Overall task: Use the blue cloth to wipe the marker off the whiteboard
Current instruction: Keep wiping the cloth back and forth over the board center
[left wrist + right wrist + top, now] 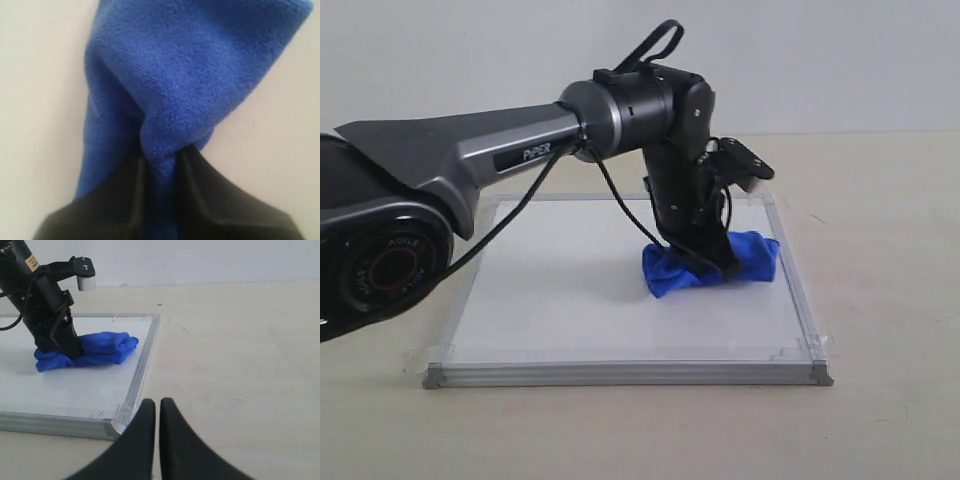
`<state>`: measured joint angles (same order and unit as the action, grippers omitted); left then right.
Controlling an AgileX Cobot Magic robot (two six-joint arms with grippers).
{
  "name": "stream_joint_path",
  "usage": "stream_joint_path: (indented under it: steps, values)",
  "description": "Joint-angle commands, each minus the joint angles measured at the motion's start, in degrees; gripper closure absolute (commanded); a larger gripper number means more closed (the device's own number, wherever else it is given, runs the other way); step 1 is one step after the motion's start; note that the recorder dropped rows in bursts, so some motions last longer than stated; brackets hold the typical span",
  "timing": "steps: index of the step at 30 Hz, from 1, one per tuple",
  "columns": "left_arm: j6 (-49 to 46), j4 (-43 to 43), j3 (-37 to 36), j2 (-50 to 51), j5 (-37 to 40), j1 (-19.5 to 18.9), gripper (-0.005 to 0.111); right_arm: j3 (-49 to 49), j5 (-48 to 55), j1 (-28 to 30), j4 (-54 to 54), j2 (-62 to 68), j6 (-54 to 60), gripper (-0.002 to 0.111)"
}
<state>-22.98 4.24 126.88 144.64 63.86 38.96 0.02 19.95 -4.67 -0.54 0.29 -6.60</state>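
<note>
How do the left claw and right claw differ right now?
The left claw is clamped on the blue cloth, pressing it on the whiteboard. The right claw is shut on nothing, off the board, over the table. Both are black.

Fuzzy microfibre blue cloth; glossy whiteboard with brushed metal frame.

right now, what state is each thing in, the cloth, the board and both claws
whiteboard, lying flat on the table, no marker line visible on its bare surface
blue cloth, bunched up, resting on the whiteboard near one edge
left claw, shut on the blue cloth, down at the board
right claw, shut, empty, off the board over the table
</note>
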Motion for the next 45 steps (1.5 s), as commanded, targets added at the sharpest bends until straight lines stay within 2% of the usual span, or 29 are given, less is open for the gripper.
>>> stream_joint_path:
  steps: [1,4,6,12,16,20,25,28,30,32,35,42,45]
  values:
    - [4.6,-6.7,0.0,1.8,-4.3,-4.0,0.102,0.0,-0.4,0.1,-0.1,-0.3,0.1,0.108]
    - [9.2,-11.4,0.1,1.4,-5.9,-4.4,0.102,0.0,-0.4,0.1,-0.1,-0.3,0.1,0.108]
    - [8.9,-10.3,0.1,1.2,-5.1,-4.4,0.102,0.0,-0.4,0.1,-0.1,-0.3,0.1,0.108]
    - [-2.2,2.0,0.1,1.8,5.5,-0.6,0.102,0.0,-0.4,0.1,-0.1,-0.3,0.1,0.108]
    - [-6.5,5.3,0.0,1.4,6.1,2.8,0.102,0.0,-0.4,0.1,-0.1,-0.3,0.1,0.108]
    - [-11.6,5.4,0.2,0.5,6.1,3.8,0.102,0.0,-0.4,0.1,-0.1,-0.3,0.1,0.108]
    - [0.2,-9.0,0.2,0.1,-2.7,-0.3,0.102,0.0,-0.4,0.1,-0.1,-0.3,0.1,0.108]
    - [8.7,-16.4,0.2,0.3,-2.4,-4.0,0.102,0.0,-0.4,0.1,-0.1,-0.3,0.1,0.108]
    - [12.3,-18.3,0.2,0.3,-1.0,-6.5,0.102,0.0,-0.4,0.1,-0.1,-0.3,0.1,0.108]
    - [12.3,-17.4,0.2,0.3,1.8,-8.0,0.102,0.0,-0.4,0.1,-0.1,-0.3,0.1,0.108]
    - [7.9,-14.2,0.2,0.3,4.6,-7.7,0.102,0.0,0.0,0.1,-0.1,-0.3,0.1,0.108]
    - [-6.0,0.7,0.2,0.1,6.1,-1.8,0.102,0.0,0.0,0.1,-0.1,-0.3,0.1,0.108]
    - [-7.8,5.5,0.2,-0.9,6.1,0.0,0.102,0.0,0.0,0.1,-0.1,-0.3,0.1,0.108]
